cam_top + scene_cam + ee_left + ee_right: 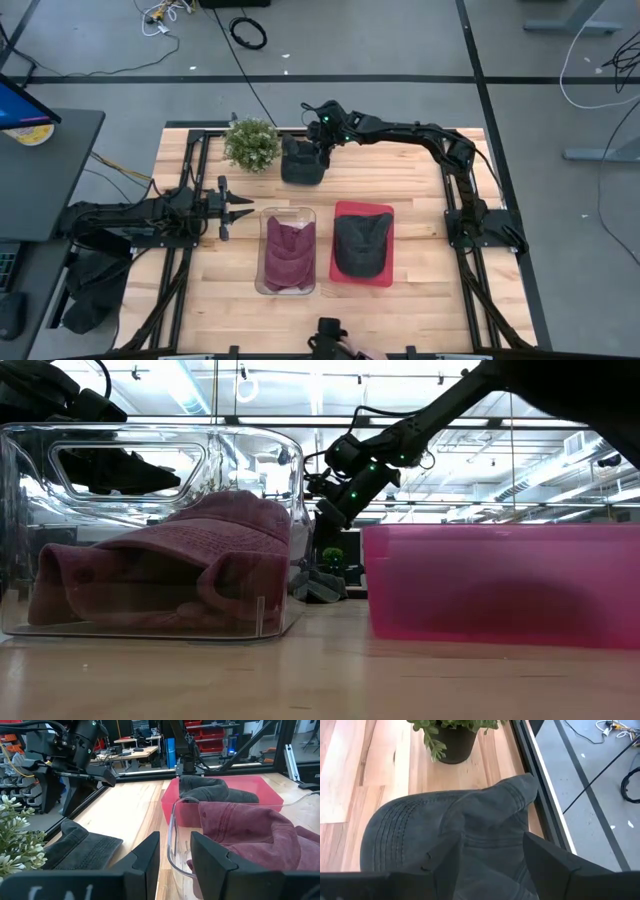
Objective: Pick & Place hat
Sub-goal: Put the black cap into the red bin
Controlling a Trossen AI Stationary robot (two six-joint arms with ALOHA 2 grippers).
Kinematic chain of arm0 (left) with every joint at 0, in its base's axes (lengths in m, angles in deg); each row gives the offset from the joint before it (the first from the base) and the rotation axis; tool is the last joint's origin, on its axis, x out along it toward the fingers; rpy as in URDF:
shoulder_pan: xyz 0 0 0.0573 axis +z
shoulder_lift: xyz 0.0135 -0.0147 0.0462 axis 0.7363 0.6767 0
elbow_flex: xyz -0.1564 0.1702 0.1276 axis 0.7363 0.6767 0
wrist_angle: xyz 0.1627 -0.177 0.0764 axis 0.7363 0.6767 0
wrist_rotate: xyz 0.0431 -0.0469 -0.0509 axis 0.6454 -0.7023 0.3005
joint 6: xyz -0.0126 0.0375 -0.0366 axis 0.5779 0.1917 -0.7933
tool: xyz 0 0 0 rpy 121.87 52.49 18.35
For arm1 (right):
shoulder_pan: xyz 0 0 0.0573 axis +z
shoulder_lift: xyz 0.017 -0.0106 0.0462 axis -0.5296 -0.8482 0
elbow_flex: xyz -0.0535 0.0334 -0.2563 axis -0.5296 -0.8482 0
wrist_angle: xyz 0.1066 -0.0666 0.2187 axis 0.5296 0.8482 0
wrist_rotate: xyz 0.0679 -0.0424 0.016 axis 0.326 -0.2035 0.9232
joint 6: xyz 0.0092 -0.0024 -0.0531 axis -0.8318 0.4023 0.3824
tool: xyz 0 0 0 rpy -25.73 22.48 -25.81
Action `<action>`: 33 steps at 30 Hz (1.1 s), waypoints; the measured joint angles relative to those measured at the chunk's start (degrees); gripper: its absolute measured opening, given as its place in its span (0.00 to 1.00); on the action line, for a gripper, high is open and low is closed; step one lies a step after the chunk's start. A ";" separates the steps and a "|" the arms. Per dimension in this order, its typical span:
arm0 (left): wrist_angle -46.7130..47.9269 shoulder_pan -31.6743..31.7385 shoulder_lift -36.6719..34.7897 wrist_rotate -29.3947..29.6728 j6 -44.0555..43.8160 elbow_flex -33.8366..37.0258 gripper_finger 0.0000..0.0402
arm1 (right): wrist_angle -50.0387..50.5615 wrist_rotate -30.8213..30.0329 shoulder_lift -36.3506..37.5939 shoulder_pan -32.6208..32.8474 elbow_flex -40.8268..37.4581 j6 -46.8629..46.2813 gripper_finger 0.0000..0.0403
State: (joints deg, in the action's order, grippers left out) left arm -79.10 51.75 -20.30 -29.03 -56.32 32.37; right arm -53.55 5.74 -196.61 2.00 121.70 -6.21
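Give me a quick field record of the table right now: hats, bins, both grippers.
clear bin: holds maroon hat
pink bin: holds dark hat
loose hat: dark grey, on table at far edge beside plant
right gripper: over loose hat, fingers open and straddling its crown, not closed on it
left gripper: open, waiting just left of clear bin, holds nothing

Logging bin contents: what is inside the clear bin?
A maroon hat lies crumpled inside the clear bin. Anything beneath it is covered and cannot be seen.
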 joint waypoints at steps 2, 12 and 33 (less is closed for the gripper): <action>0.00 -0.01 0.00 0.00 0.01 0.00 0.29 | -0.49 -0.01 0.00 0.00 0.00 0.95 0.53; 0.01 0.01 -0.01 0.00 -0.01 0.00 0.29 | 2.11 -0.17 0.00 0.00 0.00 5.55 0.53; 0.01 0.00 0.00 0.00 0.01 0.00 0.29 | 7.86 0.66 -2.23 -0.55 -0.02 16.77 0.53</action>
State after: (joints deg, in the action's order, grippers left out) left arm -79.10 51.75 -20.30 -29.03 -56.31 32.37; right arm -45.69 6.40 -198.84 1.45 121.68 10.57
